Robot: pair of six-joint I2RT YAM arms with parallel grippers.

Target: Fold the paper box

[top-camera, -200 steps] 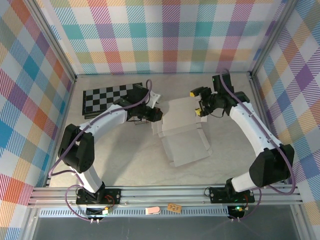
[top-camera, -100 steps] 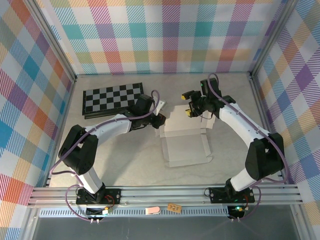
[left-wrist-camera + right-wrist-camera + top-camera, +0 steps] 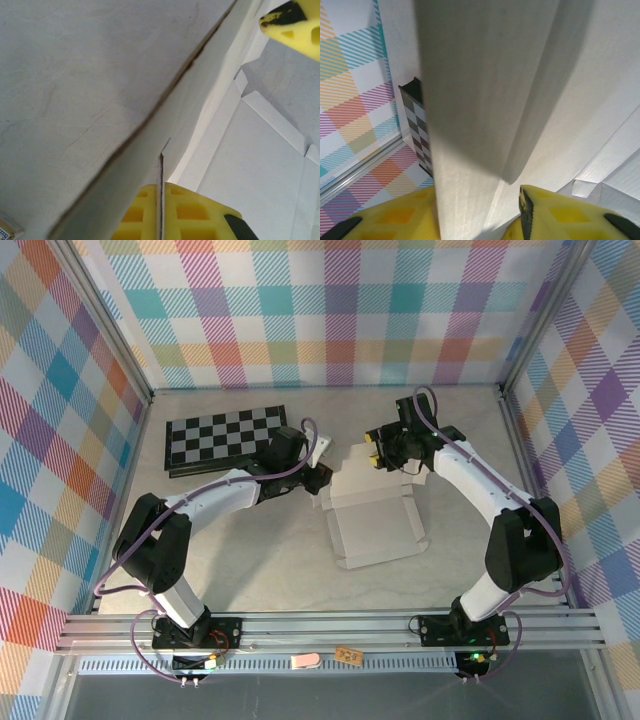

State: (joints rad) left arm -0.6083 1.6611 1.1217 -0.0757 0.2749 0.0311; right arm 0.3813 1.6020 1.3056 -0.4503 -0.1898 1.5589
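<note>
**A:** Where is the box?

**B:** The box (image 3: 375,530) lies on the table (image 3: 250,550), pale side up, between the two grippers. Most of it spreads out on the near side of both pairs of jaws.

**A:** What is the left gripper doing?

**B:** The left gripper (image 3: 318,478) is clamped on the box's left edge. In its wrist view, a thin card edge runs straight between the yellow pads (image 3: 195,210), which press it from both sides. Just beyond the jaws and to their left, a raised flap slants away. The flat panels (image 3: 250,165) lie beyond on the right. One yellow finger (image 3: 295,20) of the right gripper shows further off, past the flap.

**A:** And the right gripper?

**B:** The right gripper (image 3: 375,455) is at the box's far edge. Its jaws stand apart, with an upright flap (image 3: 485,75) rising between them. In the wrist view the flap sits against the left-hand finger (image 3: 395,215), and a shadowed gap separates it from the other finger. The card is straddled, not pinched.

**A:** Anything else nearby?

**B:** A checkerboard (image 3: 225,435) lies beyond and to the left of the left jaws, not touching the box. The right wrist camera sees it past the flap, below the plaid wall (image 3: 350,100).
</note>
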